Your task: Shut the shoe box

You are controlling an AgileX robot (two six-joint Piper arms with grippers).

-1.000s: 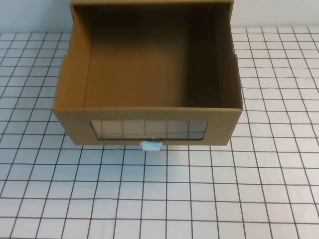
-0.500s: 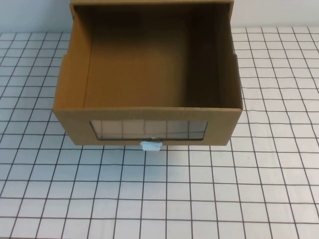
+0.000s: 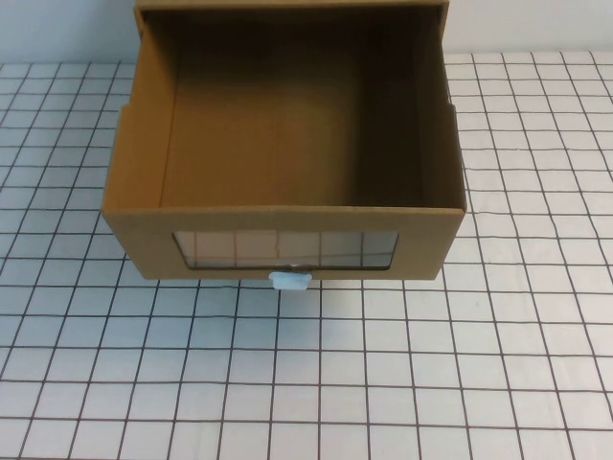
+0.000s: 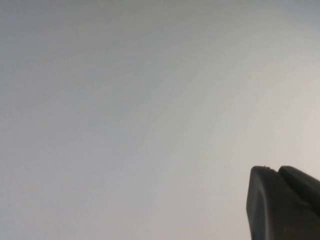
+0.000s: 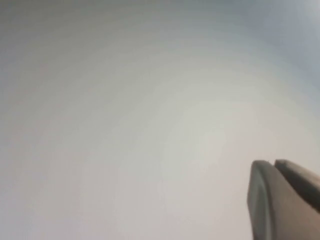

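Note:
The shoe box (image 3: 433,240) is brown cardboard and stands at the back middle of the table in the high view. Its drawer is pulled out toward me and is empty inside. The drawer front has a clear window (image 3: 284,248) with a small white tab (image 3: 290,280) below it. The outer sleeve (image 3: 287,6) shows at the top edge. Neither gripper shows in the high view. My left gripper (image 4: 274,170) shows only in the left wrist view, fingertips together, facing a blank pale surface. My right gripper (image 5: 272,164) looks the same in the right wrist view.
The box stands on a white table with a black grid (image 3: 306,383). Bare grid lies in front of the box and on both sides. A pale wall (image 3: 57,29) runs behind the table.

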